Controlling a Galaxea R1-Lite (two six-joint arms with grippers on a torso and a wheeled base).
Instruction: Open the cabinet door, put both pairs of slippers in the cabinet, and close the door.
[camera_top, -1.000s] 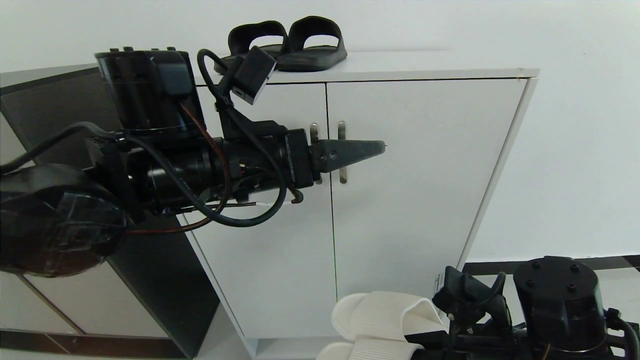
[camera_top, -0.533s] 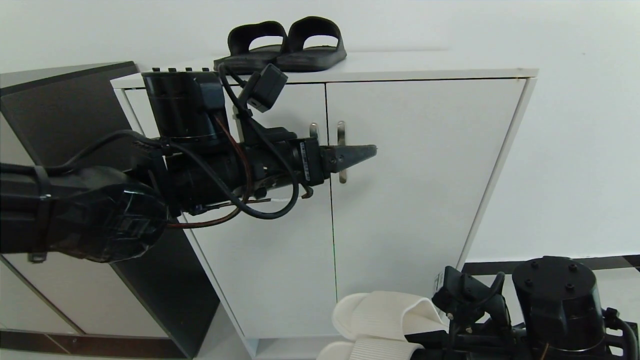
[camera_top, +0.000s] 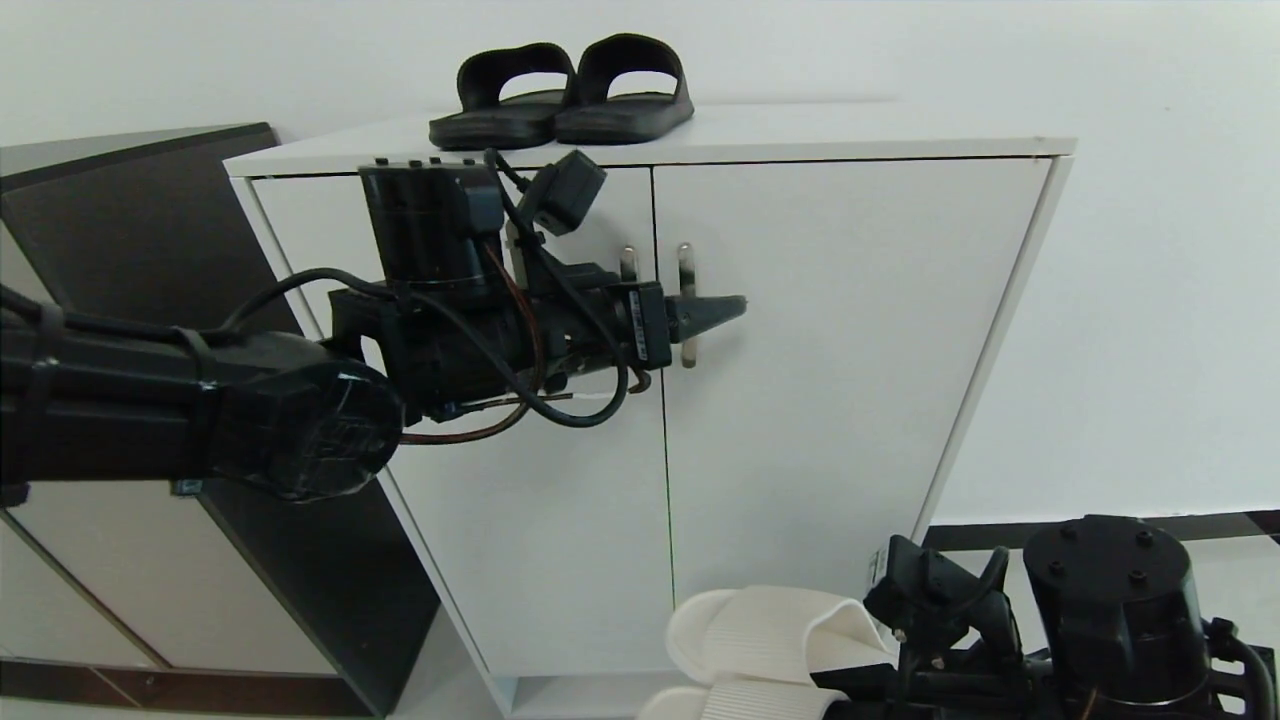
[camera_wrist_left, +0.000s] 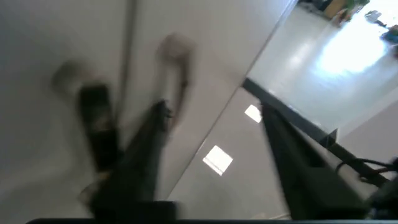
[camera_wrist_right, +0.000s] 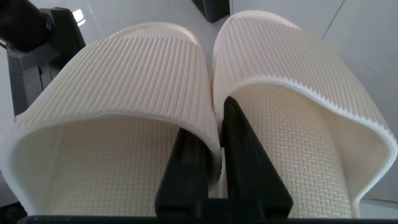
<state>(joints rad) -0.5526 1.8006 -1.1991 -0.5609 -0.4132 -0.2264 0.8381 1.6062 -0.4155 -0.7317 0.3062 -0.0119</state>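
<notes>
Black left arm — looped cables, tapered pincer.

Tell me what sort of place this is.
Likely a home entryway, or a mock-up of one: a white two-door cabinet, black slippers on its top, and white slippers low in front of it.

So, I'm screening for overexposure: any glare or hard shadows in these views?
Head view: even light, no glare on the cabinet; the black slippers cast only a soft shadow. Left wrist view: bright reflections on the floor, far floor washed out. Right wrist view: white slippers evenly lit, small glint on the floor beyond them.
</notes>
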